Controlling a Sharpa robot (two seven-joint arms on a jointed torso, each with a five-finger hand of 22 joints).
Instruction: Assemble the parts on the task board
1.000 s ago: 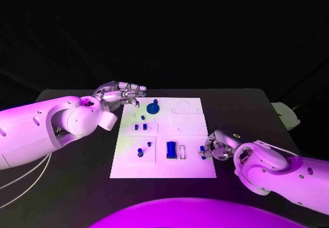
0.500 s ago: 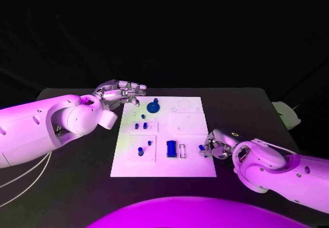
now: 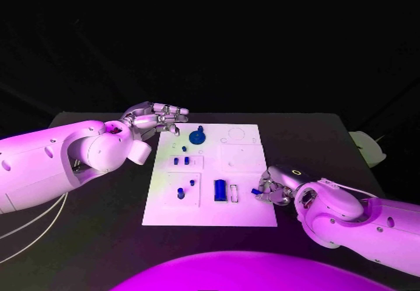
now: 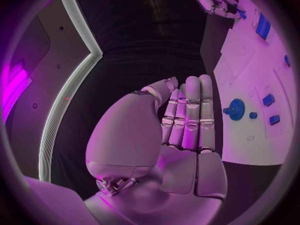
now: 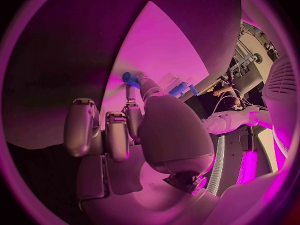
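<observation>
Black table, dark backdrop behind it. Left hand hovers at the far left corner of the task board, fingers straight and side by side, grasping nothing. Just right of those fingers lies a round blue part; nearer the robot, small blue pegs sit on the board. A blue rectangular block lies with its long axis running away from the robot, just left of the right hand. That hand pinches a small blue part at the board's right edge; its axis cannot be told.
</observation>
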